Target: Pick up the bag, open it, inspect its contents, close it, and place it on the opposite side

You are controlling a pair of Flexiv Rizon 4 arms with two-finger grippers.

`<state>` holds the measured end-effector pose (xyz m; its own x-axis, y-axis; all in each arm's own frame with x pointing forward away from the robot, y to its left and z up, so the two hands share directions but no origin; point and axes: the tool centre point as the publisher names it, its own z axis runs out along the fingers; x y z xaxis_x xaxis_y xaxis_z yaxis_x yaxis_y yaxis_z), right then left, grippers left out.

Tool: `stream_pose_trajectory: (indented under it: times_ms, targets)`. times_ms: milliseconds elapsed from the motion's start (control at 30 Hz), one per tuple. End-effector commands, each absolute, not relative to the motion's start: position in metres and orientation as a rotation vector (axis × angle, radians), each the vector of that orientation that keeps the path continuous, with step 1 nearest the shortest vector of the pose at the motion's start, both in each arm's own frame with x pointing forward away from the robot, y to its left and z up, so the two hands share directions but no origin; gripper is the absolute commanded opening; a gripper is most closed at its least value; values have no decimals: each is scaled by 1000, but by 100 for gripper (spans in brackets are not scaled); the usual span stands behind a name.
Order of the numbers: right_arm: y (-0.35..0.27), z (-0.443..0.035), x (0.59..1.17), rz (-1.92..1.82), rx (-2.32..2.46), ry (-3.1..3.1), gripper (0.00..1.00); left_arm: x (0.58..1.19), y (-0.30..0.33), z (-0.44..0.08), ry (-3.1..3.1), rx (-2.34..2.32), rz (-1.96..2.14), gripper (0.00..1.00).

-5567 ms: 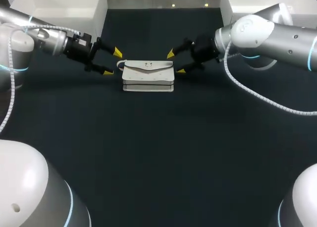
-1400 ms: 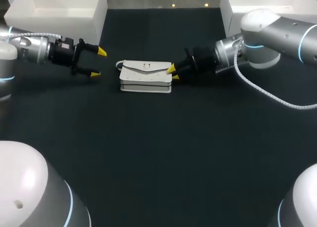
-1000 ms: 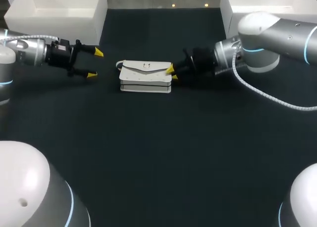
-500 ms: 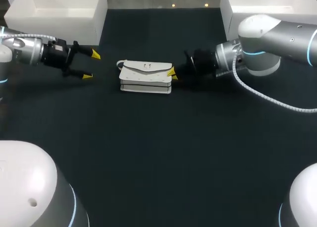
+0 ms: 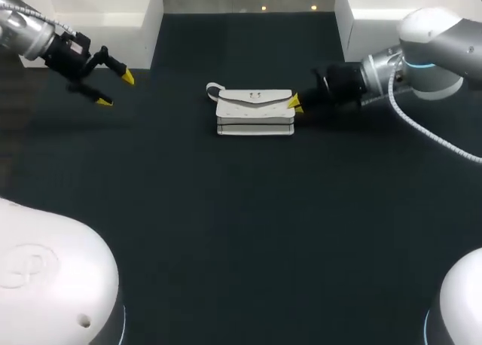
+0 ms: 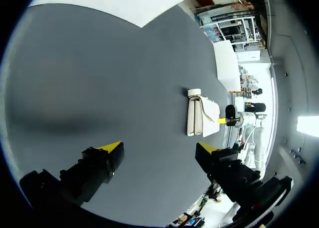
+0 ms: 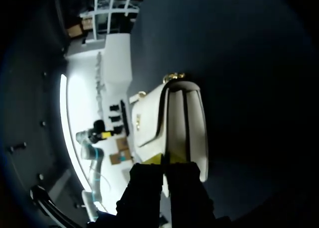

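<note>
Across the dark bench (image 5: pixel 241 232), the white bag (image 5: pixel 254 111) lies flat, flap shut, in the upper middle of the frame. Your right tool (image 5: pixel 294 104) pinches its right end; the left tool (image 5: pixel 114 89) hangs spread, well apart, upper left. You're at the pick-up: next, keep sliding it right along the bench.

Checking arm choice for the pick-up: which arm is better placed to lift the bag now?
Right. The right gripper sits at one end of the bag, its tips pinched together against it. The left gripper is open and well apart from the bag, so it would have to travel first.
</note>
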<state>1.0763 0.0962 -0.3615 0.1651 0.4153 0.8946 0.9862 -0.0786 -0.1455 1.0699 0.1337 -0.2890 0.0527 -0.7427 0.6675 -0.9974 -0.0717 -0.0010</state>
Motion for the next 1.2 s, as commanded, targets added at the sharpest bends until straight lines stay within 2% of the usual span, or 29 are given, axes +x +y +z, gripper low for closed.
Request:
stream_pose_trajectory:
  times_ms: [33, 633, 1200]
  targets:
    - [89, -361, 1083, -859, -1592, -1372, 0, 1072, 137, -274, -1856, 1909, 481, 100]
    - [89, -361, 1083, -859, -1592, -1372, 0, 1075, 143, -266, -1991, 1984, 528, 100]
    - [-65, -365, 1124, -836, -1702, -1401, 0, 1088, 182, -268, -2265, 1976, 437, 100]
